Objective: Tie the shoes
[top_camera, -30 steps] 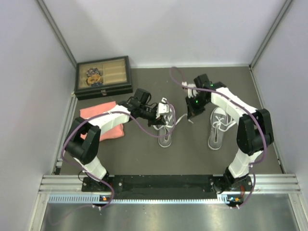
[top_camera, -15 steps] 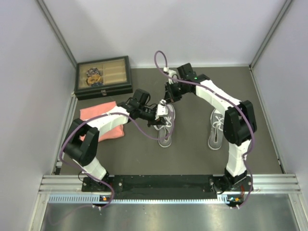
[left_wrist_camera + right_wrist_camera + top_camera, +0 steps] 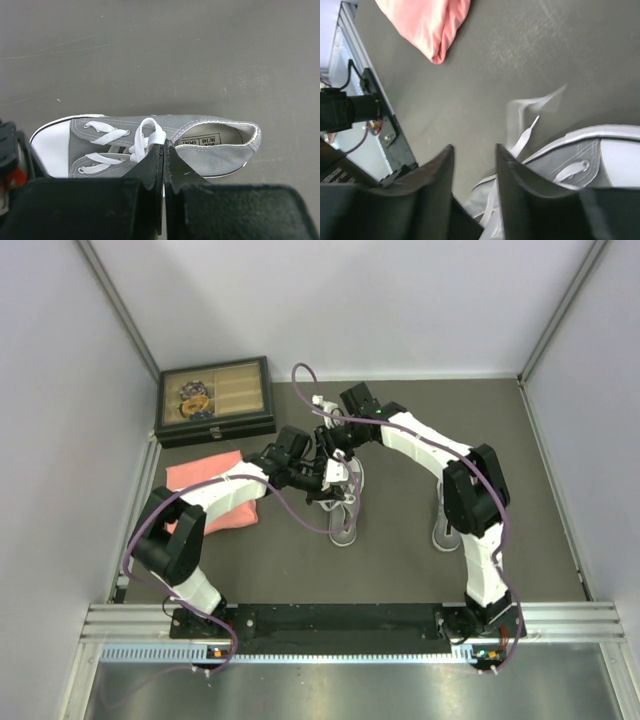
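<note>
The left grey shoe (image 3: 346,510) lies mid-table, toe toward the back. My left gripper (image 3: 335,473) sits over its laces; in the left wrist view it (image 3: 164,143) is shut on a white lace loop (image 3: 150,131) above the shoe (image 3: 215,150). My right gripper (image 3: 328,444) has reached across and hangs just behind the same shoe, open and empty; in the right wrist view it (image 3: 474,150) is beside a loose lace end (image 3: 525,136) and the shoe's side (image 3: 605,160). The right shoe (image 3: 447,522) lies partly hidden under the right arm.
A dark jewellery box (image 3: 214,400) stands at the back left. A pink folded cloth (image 3: 205,480) lies under the left arm, and also shows in the right wrist view (image 3: 430,22). White walls close the table on three sides.
My right arm has swung left, from above the table between the shoes to just behind the left shoe. The left gripper has stayed shut over the left shoe's laces.
</note>
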Tool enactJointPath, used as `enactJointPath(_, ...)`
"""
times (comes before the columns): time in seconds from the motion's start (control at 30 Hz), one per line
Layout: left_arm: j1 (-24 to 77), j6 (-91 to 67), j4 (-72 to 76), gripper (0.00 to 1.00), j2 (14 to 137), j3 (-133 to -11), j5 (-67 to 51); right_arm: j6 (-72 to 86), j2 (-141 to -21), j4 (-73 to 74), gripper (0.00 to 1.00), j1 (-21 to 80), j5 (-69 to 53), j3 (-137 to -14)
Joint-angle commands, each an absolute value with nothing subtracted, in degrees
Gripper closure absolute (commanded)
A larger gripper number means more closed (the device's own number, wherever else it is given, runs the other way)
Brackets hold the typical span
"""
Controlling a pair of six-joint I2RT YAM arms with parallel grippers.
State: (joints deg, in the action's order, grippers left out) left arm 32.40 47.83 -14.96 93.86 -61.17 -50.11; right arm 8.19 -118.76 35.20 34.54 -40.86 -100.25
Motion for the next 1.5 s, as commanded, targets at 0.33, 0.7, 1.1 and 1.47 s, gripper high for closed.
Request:
enactJointPath(0.33, 32.5, 49.7, -11.3, 1.0, 92.9, -59.5, -51.4, -10.0, -107.1, 49.0, 0.56, 27.0, -52.5, -93.3)
enactJointPath(0.7, 31.6, 49.7, -10.5, 1.0, 94.1, -60.2, -52.5, -12.3, -105.6, 43.7, 0.61, 27.2, -54.5, -86.5)
enactJointPath(1.1, 30.9, 49.4, -9.1, 1.0, 94.7, -60.1, -54.2, -11.3, -107.0, 41.4, 0.66, 28.3, -54.0, -84.6)
enactJointPath(1.47, 30.9, 49.4, -8.9, 1.0, 94.8, -60.0, -54.4, -11.0, -108.0, 41.1, 0.98, 28.4, -52.7, -85.2)
